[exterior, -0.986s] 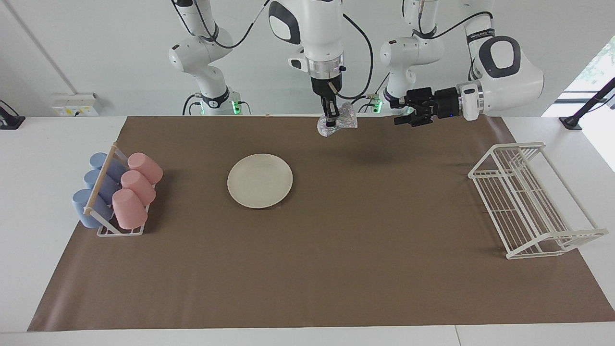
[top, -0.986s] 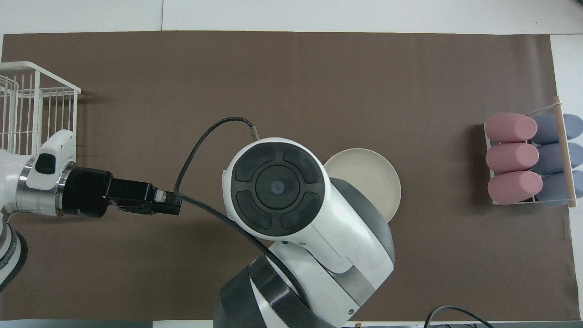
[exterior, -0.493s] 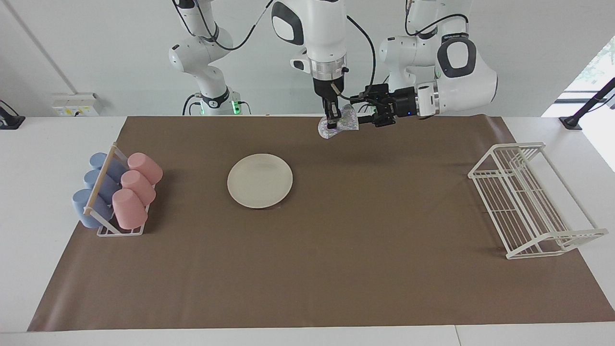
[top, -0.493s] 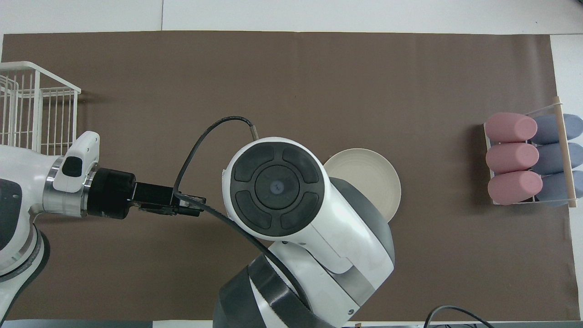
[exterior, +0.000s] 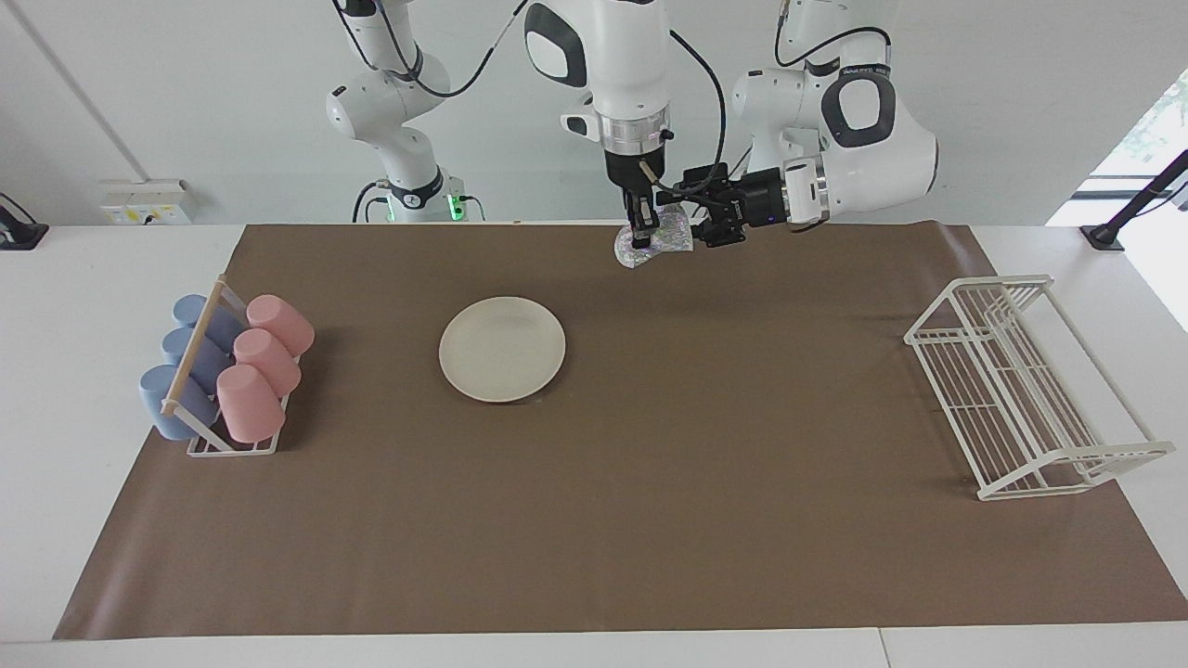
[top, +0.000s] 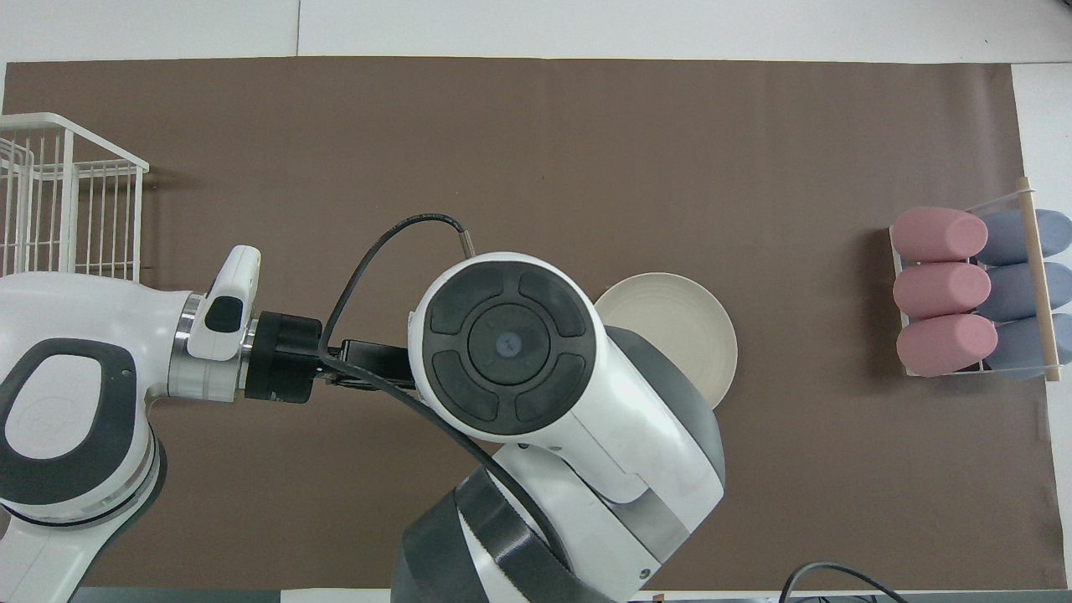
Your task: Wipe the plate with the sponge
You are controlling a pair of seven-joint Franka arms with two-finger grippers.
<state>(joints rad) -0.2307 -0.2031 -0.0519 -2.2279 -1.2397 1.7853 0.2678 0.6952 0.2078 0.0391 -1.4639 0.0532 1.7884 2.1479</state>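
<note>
The cream-white plate (exterior: 502, 349) lies flat on the brown mat; the overhead view shows part of the plate (top: 680, 328) beside the right arm's big joint. My right gripper (exterior: 639, 239) hangs straight down over the mat's strip closest to the robots, shut on the silvery, wrinkly sponge (exterior: 661, 243), which dangles clear of the mat. My left gripper (exterior: 698, 221) reaches in level from the left arm's end and sits right at the sponge's side edge. In the overhead view the sponge and both grippers' tips are hidden under the right arm.
A small rack with pink and blue cups (exterior: 227, 371) stands toward the right arm's end. A white wire rack (exterior: 1012, 390) stands toward the left arm's end. The brown mat (exterior: 650, 520) covers most of the table.
My left arm has swung in from the left arm's end until its gripper reached the sponge's edge. The right gripper has held the sponge still. The plate has not moved.
</note>
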